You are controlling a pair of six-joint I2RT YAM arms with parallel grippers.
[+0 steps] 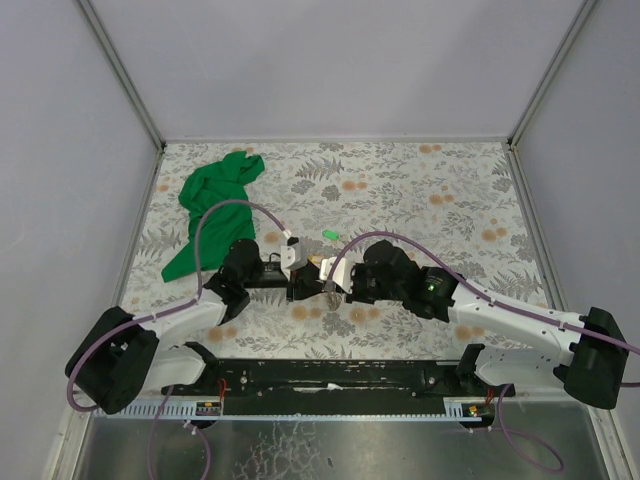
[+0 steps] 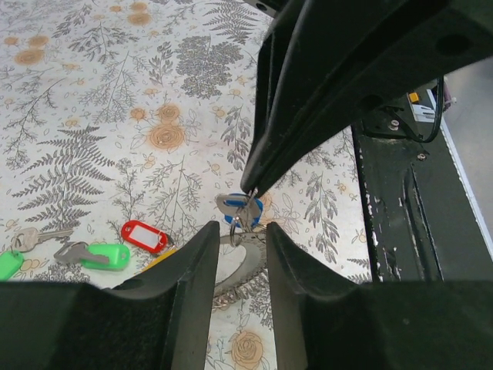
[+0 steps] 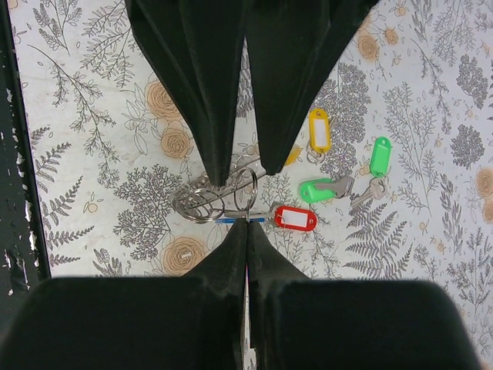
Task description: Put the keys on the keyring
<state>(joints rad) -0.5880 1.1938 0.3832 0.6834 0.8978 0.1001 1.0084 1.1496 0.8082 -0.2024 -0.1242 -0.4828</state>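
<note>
The silver keyring (image 3: 190, 202) hangs tilted between the fingertips of my left gripper (image 2: 240, 231), which is part open; it also shows in the left wrist view (image 2: 254, 262). My right gripper (image 3: 247, 220) is shut on the keyring. Both grippers (image 1: 305, 275) (image 1: 337, 285) meet just above the table's near middle. Loose keys lie on the table to the side: a red tag (image 3: 296, 218), two green tags (image 3: 317, 190) (image 3: 380, 156) and a yellow tag (image 3: 319, 129). A second yellow tag (image 3: 293, 156) is half hidden by a left finger.
A crumpled green cloth (image 1: 210, 215) lies at the far left of the floral table (image 1: 420, 190). One green tag (image 1: 328, 235) shows just beyond the grippers. A black rail (image 1: 340, 375) runs along the near edge between the arm bases. White walls enclose the table.
</note>
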